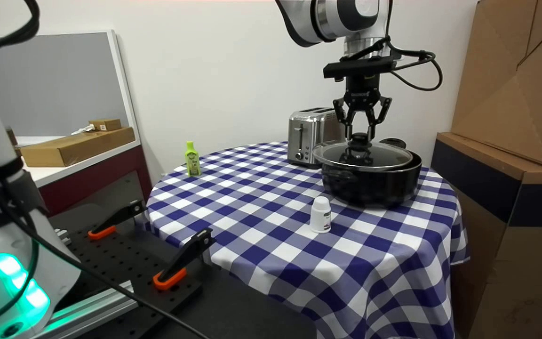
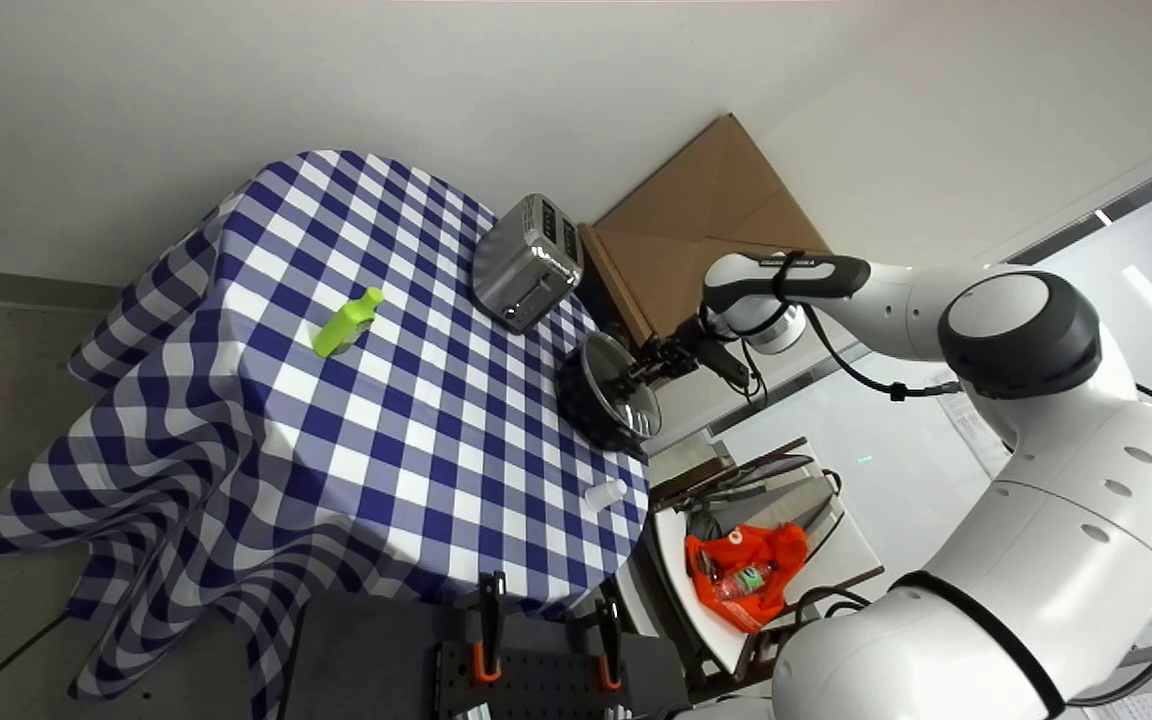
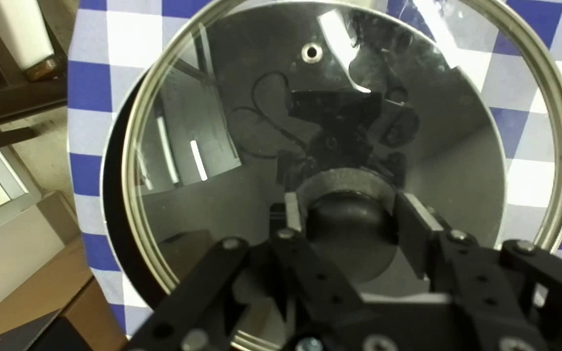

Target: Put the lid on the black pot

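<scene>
Judged step in hand: placing the lid (image 1: 364, 161) on the black pot (image 1: 370, 187); alignment is incomplete. Next move: shift the lid rightward, as seen in an exterior view, until it is centred over the pot, lower it until it seats, then release. Positions in that view, left to right, referenced to the pot: the green bottle (image 1: 192, 161) stands on the desk (image 1: 252, 188) well apart to the left; the toaster (image 1: 305, 137) stands near, behind and to the left; the white bottle (image 1: 321, 216) stands near, in front and to the left. The lid overhangs the pot's left side and leaves a crescent uncovered at the right; contact between them cannot be told. The hand (image 1: 360, 135) points down above the pot and appears to grasp the lid's knob (image 3: 351, 231) between its fingers (image 3: 413, 234); the lid thus lies directly below the hand.
</scene>
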